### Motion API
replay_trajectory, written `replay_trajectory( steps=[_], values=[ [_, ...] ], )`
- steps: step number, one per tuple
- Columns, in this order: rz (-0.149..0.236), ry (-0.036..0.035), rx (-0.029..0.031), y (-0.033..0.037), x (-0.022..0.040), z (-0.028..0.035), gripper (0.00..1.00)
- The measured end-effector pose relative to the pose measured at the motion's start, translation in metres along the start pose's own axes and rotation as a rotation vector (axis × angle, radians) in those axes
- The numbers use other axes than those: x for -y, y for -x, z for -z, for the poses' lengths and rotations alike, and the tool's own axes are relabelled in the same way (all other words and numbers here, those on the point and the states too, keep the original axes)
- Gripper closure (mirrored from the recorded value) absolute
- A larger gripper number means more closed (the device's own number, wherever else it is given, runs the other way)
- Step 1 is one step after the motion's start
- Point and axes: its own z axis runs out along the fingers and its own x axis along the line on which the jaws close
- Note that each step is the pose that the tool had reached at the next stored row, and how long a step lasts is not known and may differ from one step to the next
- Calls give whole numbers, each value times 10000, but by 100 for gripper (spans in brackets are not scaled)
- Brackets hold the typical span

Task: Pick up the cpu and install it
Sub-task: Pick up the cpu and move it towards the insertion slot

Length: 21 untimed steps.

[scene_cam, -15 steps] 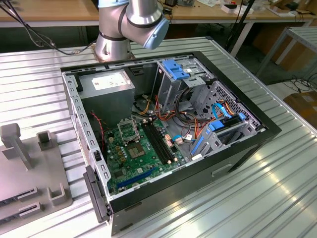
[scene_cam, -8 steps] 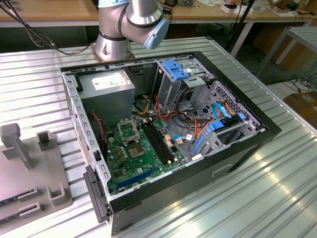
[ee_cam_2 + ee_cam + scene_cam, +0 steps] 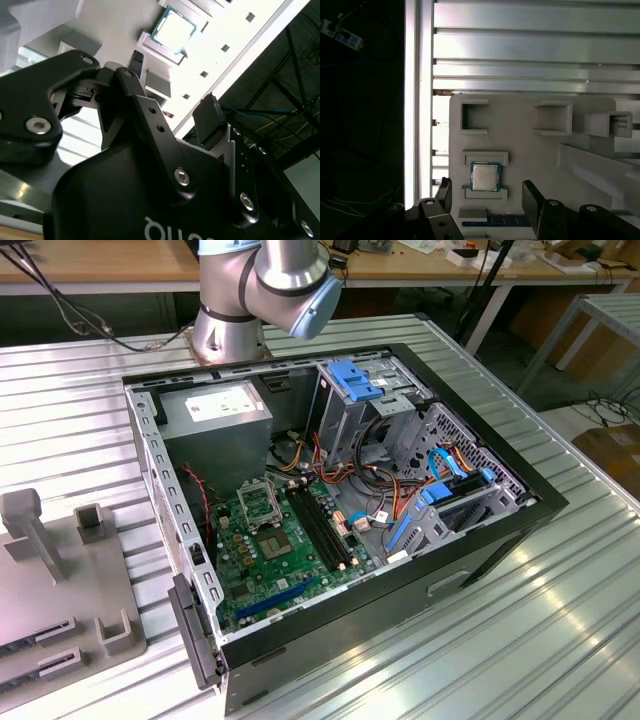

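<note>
First wrist view: shows tool [image 3: 487,192] part open, empty; cpu [image 3: 485,177] just beyond tool, centred between its fingers, in grey holder [image 3: 515,150]. Not yet grasped; pickup, install both left.

Matt silvery metal — the cpu [image 3: 485,177]

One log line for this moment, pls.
stage: pre-grasp | hand: open, empty, over cpu | cpu: resting in grey tray slot, untouched
</note>
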Motion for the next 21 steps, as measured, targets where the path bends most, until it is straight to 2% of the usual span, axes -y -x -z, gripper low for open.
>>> replay_trajectory(
  steps=[2, 7, 21],
  values=[
    [2, 0, -12, 49, 2, -32, 33],
    [1, 1, -20, 54, 3, -155, 33],
    [1, 0, -21, 54, 3, -162, 33]
  ],
)
